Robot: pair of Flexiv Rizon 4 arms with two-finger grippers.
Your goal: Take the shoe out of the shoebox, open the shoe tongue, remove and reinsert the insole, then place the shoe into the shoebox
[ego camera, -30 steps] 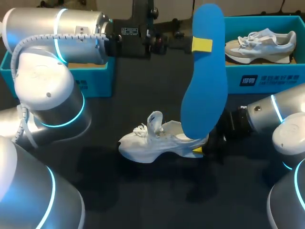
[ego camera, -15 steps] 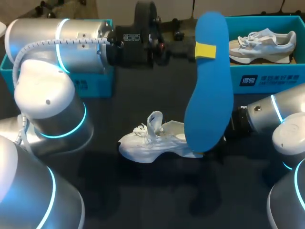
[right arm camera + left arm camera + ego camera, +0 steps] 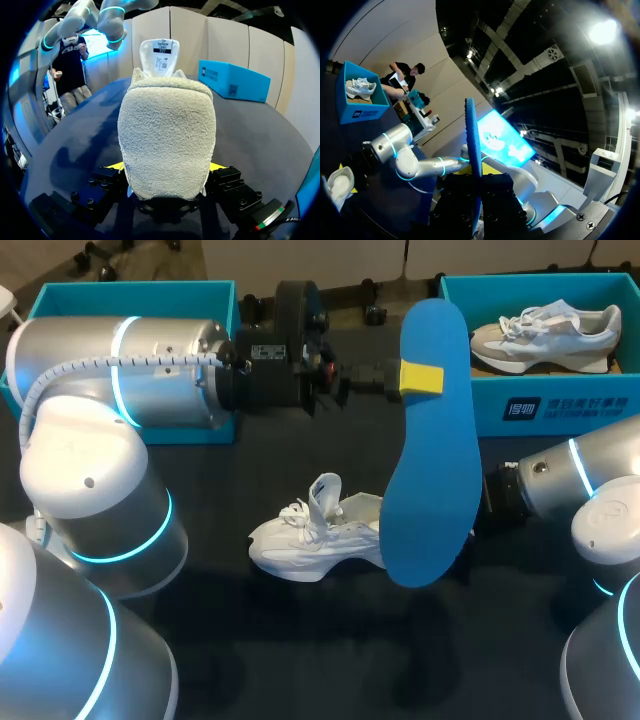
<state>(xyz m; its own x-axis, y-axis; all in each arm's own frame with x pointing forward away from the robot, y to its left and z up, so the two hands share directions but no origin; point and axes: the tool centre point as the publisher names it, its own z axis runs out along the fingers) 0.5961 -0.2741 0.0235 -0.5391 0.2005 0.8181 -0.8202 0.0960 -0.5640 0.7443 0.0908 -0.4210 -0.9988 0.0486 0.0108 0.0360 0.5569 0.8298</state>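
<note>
Shoe [image 3: 300, 545] on the table [image 3: 300, 660], heel clamped between the right gripper's [image 3: 165, 167] yellow tips. Both wrist views show this; in the head view the insole [image 3: 430, 470] covers heel and gripper. Tongue [image 3: 159, 50] stands upright ahead of those fingers. Left gripper [image 3: 420, 378] pinches the insole near its upper end, and the insole hangs steeply below it. It's edge-on in the left wrist view. Bare table around the shoe's toe. Shoebox [image 3: 190, 430] behind the left arm; second box [image 3: 540, 405] with another shoe [image 3: 545, 335] just beyond the left gripper.

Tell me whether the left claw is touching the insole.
Touching. Left wrist view: the insole stands edge-on, clamped in the left claw. Head view: its yellow tip lies on the insole.
</note>
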